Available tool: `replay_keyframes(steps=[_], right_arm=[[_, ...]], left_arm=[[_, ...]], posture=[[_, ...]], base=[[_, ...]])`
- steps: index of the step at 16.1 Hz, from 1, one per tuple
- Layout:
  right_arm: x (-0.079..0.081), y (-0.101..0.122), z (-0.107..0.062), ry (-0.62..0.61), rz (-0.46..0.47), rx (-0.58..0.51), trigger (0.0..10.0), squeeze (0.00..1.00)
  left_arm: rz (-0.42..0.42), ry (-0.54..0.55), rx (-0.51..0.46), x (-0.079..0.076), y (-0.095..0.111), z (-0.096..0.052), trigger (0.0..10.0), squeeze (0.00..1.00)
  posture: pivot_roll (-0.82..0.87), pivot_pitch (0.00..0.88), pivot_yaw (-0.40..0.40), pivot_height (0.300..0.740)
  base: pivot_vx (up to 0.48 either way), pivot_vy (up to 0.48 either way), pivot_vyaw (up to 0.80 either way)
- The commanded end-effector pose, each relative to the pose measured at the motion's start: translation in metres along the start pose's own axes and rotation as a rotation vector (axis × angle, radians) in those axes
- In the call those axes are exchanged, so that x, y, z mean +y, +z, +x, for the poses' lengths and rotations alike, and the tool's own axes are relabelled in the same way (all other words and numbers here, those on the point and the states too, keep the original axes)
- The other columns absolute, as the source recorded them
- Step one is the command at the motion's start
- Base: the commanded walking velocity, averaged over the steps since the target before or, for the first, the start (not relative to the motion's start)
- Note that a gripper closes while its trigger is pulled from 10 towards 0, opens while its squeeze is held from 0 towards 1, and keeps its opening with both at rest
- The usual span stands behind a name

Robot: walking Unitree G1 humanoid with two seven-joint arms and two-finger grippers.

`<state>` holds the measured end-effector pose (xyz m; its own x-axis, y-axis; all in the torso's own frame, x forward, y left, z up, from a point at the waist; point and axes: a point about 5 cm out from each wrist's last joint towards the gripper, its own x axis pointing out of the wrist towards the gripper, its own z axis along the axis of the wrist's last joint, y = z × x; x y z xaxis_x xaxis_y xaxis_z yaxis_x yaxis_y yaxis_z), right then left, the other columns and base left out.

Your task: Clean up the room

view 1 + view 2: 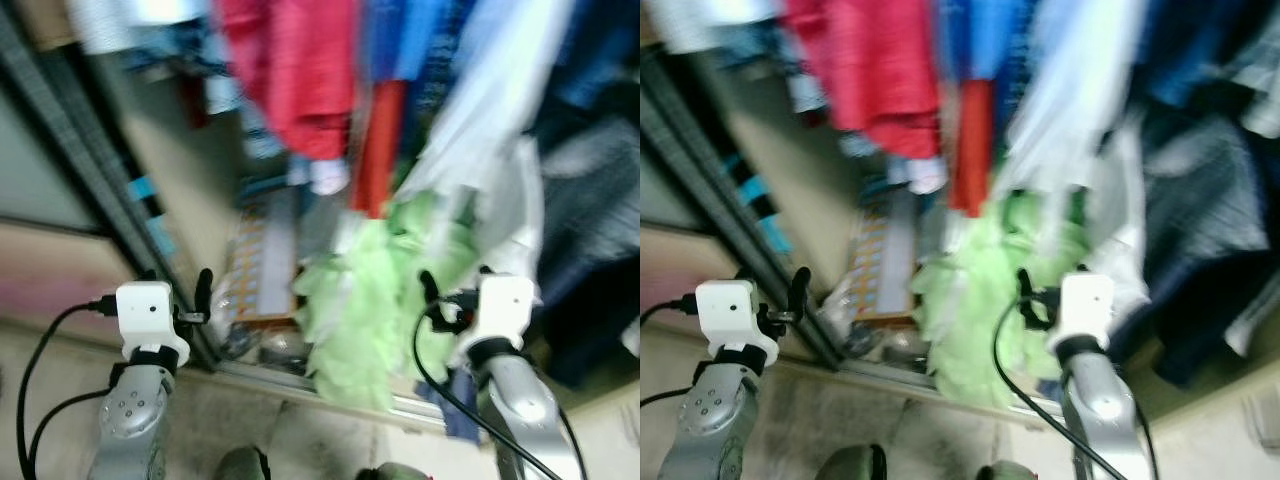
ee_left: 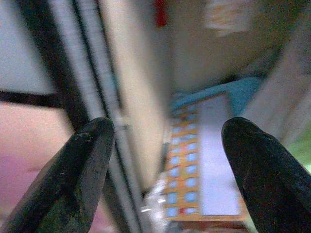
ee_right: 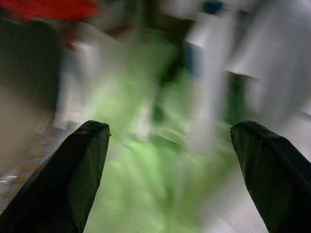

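The robot faces an open wardrobe, and every view is blurred. Hanging clothes crowd the top of it: 2 red garments (image 1: 300, 80), a blue one (image 1: 405, 35) beside them, a pale white-blue one (image 1: 490, 120) further right, and dark clothes (image 1: 590, 230) at the far right. Below them a light green cloth (image 1: 365, 300) spills in a heap over the wardrobe's bottom edge, down to the sliding-door track (image 1: 250, 372). To its left, on the wardrobe floor, lies 1 flat box (image 1: 262, 265) with an orange and blue checked pattern, with some crumpled clear plastic just beside it. A dark door frame (image 1: 75, 150) runs diagonally along the left side.

The 2 grippers are both raised in front of the wardrobe. The left gripper (image 2: 167, 170) hangs near the door frame, its 2 fingers spread apart with nothing between them, pointing at the patterned box. The right gripper (image 3: 170, 170) is just in front of the green cloth, its 2 fingers also spread wide and empty; whether they touch the cloth cannot be told.
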<state>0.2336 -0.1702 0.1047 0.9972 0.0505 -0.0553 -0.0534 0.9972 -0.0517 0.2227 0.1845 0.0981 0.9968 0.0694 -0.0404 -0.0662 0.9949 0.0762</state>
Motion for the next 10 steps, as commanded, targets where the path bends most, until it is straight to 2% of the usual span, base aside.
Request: replay_keyframes(steps=[1, 3, 6, 10], right_arm=[[0.000, -0.001, 0.002, 0.000, -0.008, 0.005, 10.0, 0.00], [0.001, 0.000, 0.007, 0.006, -0.006, -0.002, 10.0, 0.00], [0.001, -0.002, 0.012, 0.004, 0.007, -0.006, 10.0, 0.00], [0.002, -0.001, 0.014, -0.002, 0.013, -0.017, 10.0, 0.00]], left_arm=[[0.017, 0.009, -0.009, -0.001, 0.002, 0.004, 10.0, 0.00], [-0.009, 0.016, -0.013, -0.004, 0.003, 0.009, 10.0, 0.00], [-0.036, 0.010, 0.038, -0.012, -0.003, 0.016, 10.0, 0.00], [-0.024, -0.042, 0.026, -0.022, -0.001, 0.022, 10.0, 0.00]], posture=[[-0.09, 0.033, 0.026, 0.740], [-0.09, 0.032, 0.024, 0.740], [-0.10, 0.027, 0.034, 0.740], [-0.11, 0.025, 0.044, 0.740]], base=[[0.000, 0.000, 0.80], [0.000, 0.000, 0.80], [0.000, 0.000, 0.80], [0.000, 0.000, 0.80]])
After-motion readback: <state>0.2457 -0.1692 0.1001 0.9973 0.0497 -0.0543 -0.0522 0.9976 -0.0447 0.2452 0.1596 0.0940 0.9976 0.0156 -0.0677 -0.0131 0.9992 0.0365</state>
